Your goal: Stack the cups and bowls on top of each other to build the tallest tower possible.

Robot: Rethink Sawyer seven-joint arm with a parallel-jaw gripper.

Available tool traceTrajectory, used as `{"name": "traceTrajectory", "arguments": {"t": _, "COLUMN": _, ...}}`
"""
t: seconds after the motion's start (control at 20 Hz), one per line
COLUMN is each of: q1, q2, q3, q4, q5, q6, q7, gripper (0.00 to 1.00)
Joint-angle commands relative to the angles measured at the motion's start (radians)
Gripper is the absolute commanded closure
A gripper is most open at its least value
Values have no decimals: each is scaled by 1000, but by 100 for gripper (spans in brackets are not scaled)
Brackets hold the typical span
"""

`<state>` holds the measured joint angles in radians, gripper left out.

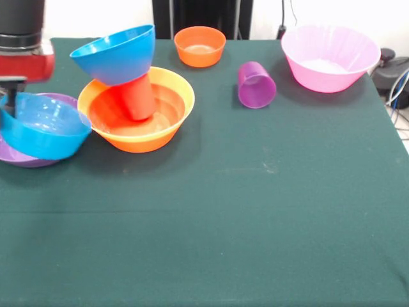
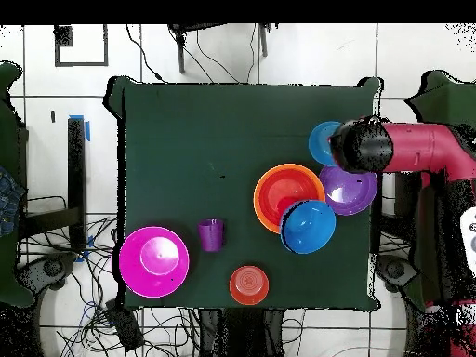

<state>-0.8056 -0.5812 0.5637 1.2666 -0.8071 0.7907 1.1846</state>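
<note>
Altogether two blue bowls [image 1: 118, 52], two orange bowls [image 1: 137, 118], one pink bowl [image 1: 330, 56], one purple cup [image 1: 255, 85]; whether the gripper [image 1: 14, 89] is spread or pressed together, I cannot tell.

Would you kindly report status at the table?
Gripper over blue bowl, fingers unclear. Tower: orange bowl, red cup, tilted blue bowl. Purple cup lying aside.
</note>
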Motion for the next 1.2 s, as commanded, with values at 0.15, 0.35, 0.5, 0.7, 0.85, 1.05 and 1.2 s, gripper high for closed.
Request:
{"name": "traceTrajectory", "arguments": {"t": 0.15, "q1": 34, "q2": -57, "q3": -80, "q4": -50, "q5": -74, "q6": 199, "q7": -223, "gripper": 100}}
{"name": "traceTrajectory", "arguments": {"t": 0.35, "q1": 46, "q2": -76, "q3": -94, "q4": -14, "q5": -94, "q6": 188, "q7": -216, "gripper": 100}}
{"name": "traceTrajectory", "arguments": {"t": 0.5, "q1": 57, "q2": -50, "q3": -116, "q4": 7, "q5": -144, "q6": 98, "q7": -158, "gripper": 100}}
{"name": "traceTrajectory", "arguments": {"t": 0.7, "q1": 55, "q2": -15, "q3": -136, "q4": 36, "q5": -188, "q6": 12, "q7": -138, "gripper": 100}}
{"name": "traceTrajectory", "arguments": {"t": 0.85, "q1": 56, "q2": -12, "q3": -149, "q4": 62, "q5": -222, "q6": -3, "q7": -159, "gripper": 100}}
{"name": "traceTrajectory", "arguments": {"t": 1.05, "q1": 58, "q2": 16, "q3": -160, "q4": 80, "q5": -265, "q6": -45, "q7": -162, "gripper": 100}}
{"name": "traceTrajectory", "arguments": {"t": 1.2, "q1": 25, "q2": 46, "q3": -128, "q4": 102, "q5": -225, "q6": -82, "q7": -164, "gripper": 100}}
